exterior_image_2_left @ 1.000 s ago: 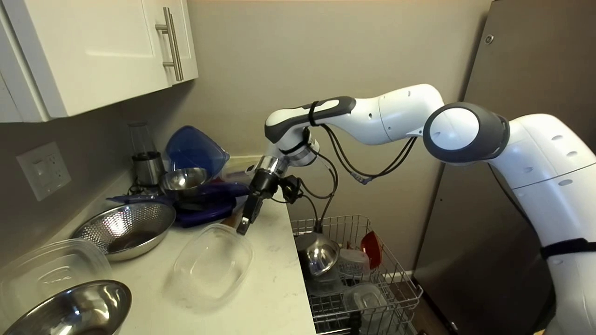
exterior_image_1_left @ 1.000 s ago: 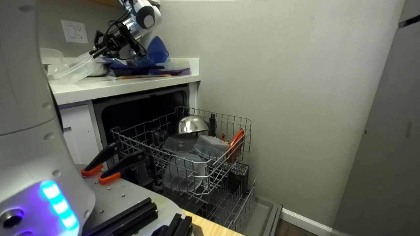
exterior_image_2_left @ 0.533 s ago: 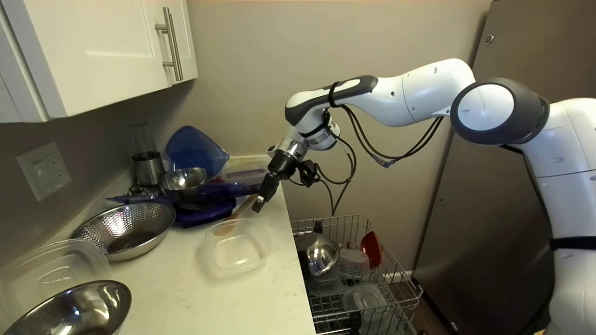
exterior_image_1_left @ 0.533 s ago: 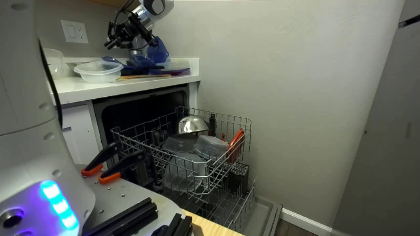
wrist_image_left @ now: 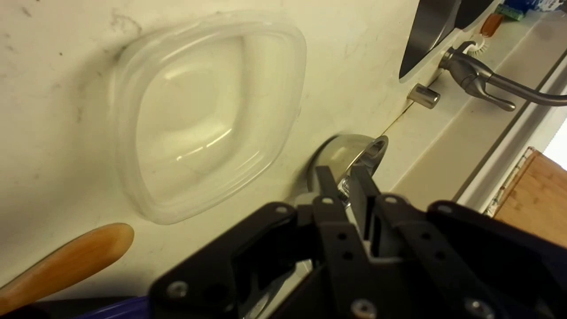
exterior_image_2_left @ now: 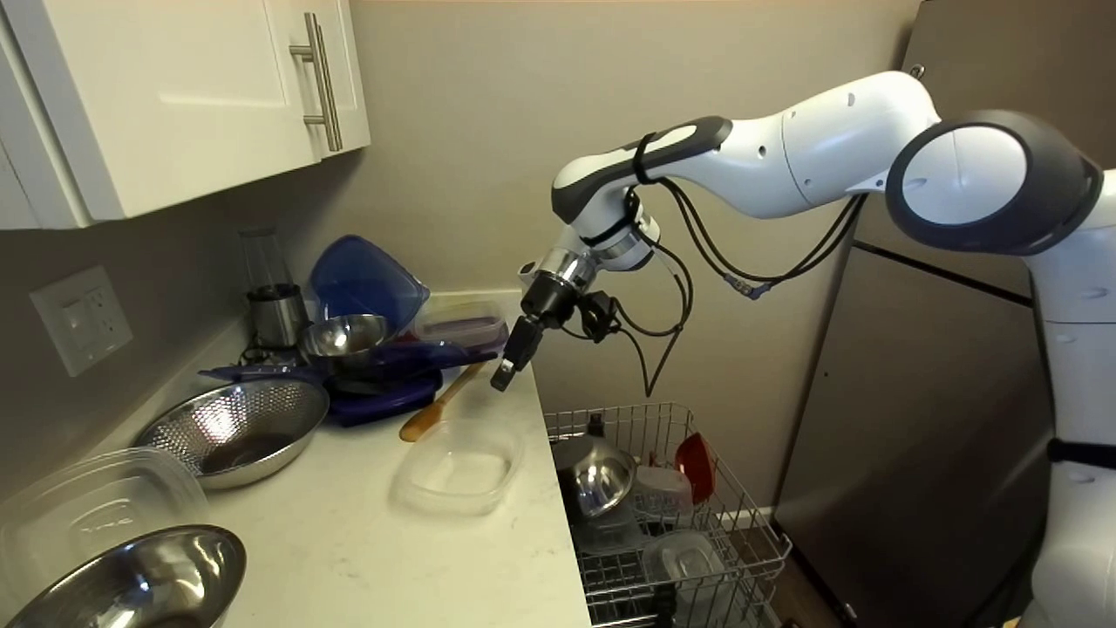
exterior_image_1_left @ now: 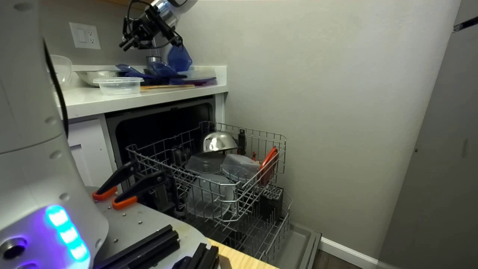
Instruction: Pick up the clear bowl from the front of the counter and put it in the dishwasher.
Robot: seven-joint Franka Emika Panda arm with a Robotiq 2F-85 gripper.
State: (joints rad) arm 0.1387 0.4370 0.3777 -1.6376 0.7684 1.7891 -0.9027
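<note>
The clear bowl (wrist_image_left: 203, 110) stands upright on the counter (exterior_image_2_left: 375, 558), near its front edge, apart from the gripper (wrist_image_left: 343, 175). In the wrist view it lies to the left of the fingers (wrist_image_left: 325, 179) and higher up, with white counter showing between its rim and the tips. In both exterior views the fingers hang in the air, higher than that rim. They stand a narrow gap apart, and through the gap the wrist view shows part of a steel bowl (wrist_image_left: 336, 153) farther along the counter. A wooden spoon (exterior_image_2_left: 423, 425) lies just beside the clear bowl, and a colander (exterior_image_2_left: 218, 436) stands farther from the front edge. Below the counter, in both exterior views, a wire rack (exterior_image_1_left: 227, 185) juts out; in an exterior view the dark opening of the dishwasher (exterior_image_1_left: 160, 123) shows behind it. The rack holds an upside-down metal bowl (exterior_image_1_left: 220, 142), see-through tubs (exterior_image_1_left: 241, 167) and a red dish (exterior_image_1_left: 269, 164). The clear bowl is up on the counter, well apart from the rack, and the fingers are clear of both
</note>
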